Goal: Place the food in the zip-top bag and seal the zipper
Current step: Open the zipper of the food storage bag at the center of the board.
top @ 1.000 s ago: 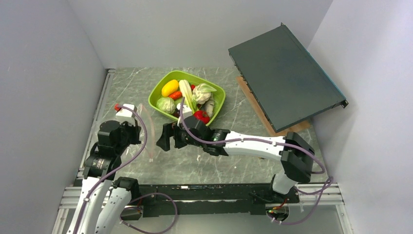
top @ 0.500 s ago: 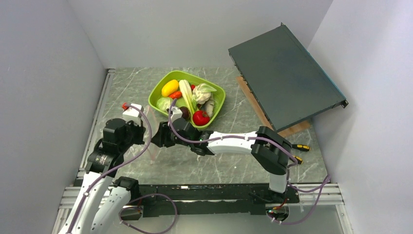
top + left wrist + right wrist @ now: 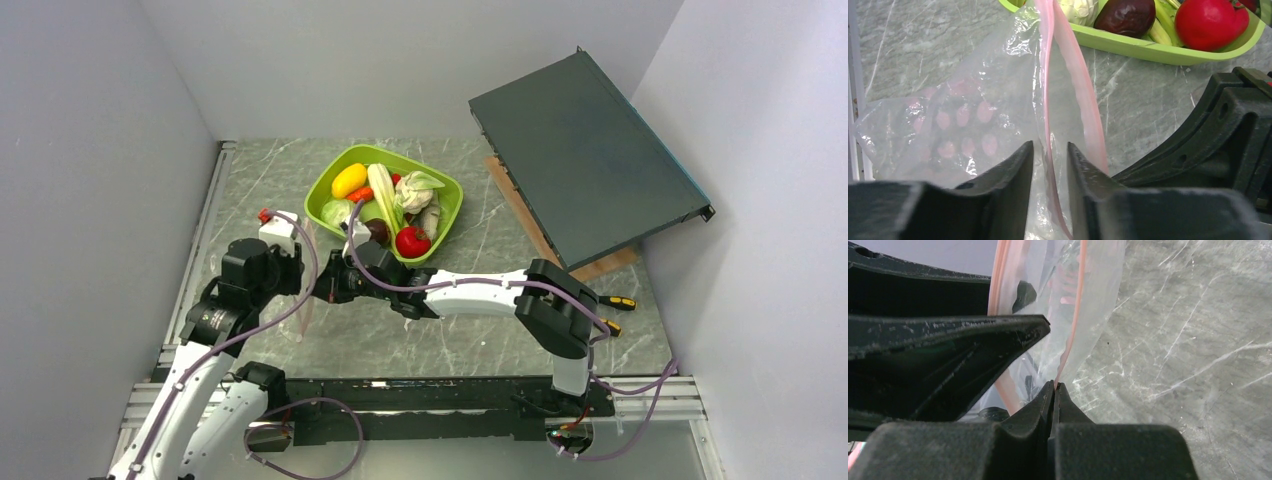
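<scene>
The clear zip-top bag [image 3: 304,300] with a pink zipper strip stands on edge between my two grippers, left of the lime-green tray [image 3: 448,196]. In the left wrist view the bag [image 3: 973,115] spreads over the table. My left gripper [image 3: 1049,148] is open, one side of the pink strip running loose through the gap. My right gripper [image 3: 1054,385] is shut on the other pink rim of the bag [image 3: 1093,295], so the mouth gapes. The food lies in the tray: a yellow piece [image 3: 349,180], a red one [image 3: 412,241], a dark purple one [image 3: 1125,15], pale leafy pieces [image 3: 418,190].
A dark flat case [image 3: 585,160] leans against the right wall over a wooden board [image 3: 530,225]. A yellow-handled screwdriver [image 3: 620,302] lies by the right arm's elbow. Grey walls close in on the left, back and right.
My right gripper has reached left to the bag's rim and shut on it. My left gripper's jaws, shut on the rim before, have parted.
</scene>
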Tool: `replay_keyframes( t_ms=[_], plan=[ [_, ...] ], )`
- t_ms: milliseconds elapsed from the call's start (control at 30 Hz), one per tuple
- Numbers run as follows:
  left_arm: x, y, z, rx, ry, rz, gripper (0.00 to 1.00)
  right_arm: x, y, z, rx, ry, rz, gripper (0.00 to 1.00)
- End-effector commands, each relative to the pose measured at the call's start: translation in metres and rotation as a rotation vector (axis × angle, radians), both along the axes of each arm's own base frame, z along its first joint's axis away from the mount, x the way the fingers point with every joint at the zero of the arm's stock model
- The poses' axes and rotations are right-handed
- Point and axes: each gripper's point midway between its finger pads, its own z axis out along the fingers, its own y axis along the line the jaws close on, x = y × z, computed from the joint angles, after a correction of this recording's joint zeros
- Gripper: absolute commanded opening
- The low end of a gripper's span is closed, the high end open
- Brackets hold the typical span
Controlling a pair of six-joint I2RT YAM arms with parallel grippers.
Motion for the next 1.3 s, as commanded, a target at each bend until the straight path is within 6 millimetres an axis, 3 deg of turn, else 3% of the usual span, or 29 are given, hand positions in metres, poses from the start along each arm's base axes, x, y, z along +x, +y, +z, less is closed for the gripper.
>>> replay_keyframes(
  t_ms=[0,100,267,467,700,833,1000,1133,1267],
  plan=[
    [0.002,0.000,0.015,0.011,-0.030,0.016,0.42,0.001,0.008,0.055,0.133,-0.018,-0.008,0.00],
    [0.002,0.000,0.012,0.022,-0.017,0.019,0.48,0.003,0.005,0.056,0.133,-0.013,-0.030,0.00],
    [0.002,0.003,0.010,0.041,-0.001,0.042,0.48,0.011,-0.001,0.056,0.128,-0.005,-0.084,0.00],
    [0.002,0.011,0.010,0.069,0.009,0.085,0.28,0.014,-0.003,0.062,0.142,0.006,-0.111,0.00],
    [-0.003,0.025,0.016,0.090,-0.018,0.150,0.02,0.022,-0.014,0.048,0.068,-0.047,-0.156,0.00],
    [-0.006,0.029,0.019,0.084,-0.039,0.169,0.00,0.026,-0.019,0.042,-0.004,-0.136,-0.137,0.00],
    [-0.005,0.020,0.017,0.058,-0.045,0.122,0.00,0.021,-0.013,0.048,-0.113,-0.269,-0.006,0.27],
    [-0.003,0.025,0.014,0.071,-0.028,0.160,0.00,0.029,-0.030,0.060,-0.183,-0.362,-0.027,0.49],
    [-0.004,0.034,0.009,0.093,0.003,0.219,0.00,0.040,-0.045,0.077,-0.235,-0.445,-0.071,0.62]
  ],
)
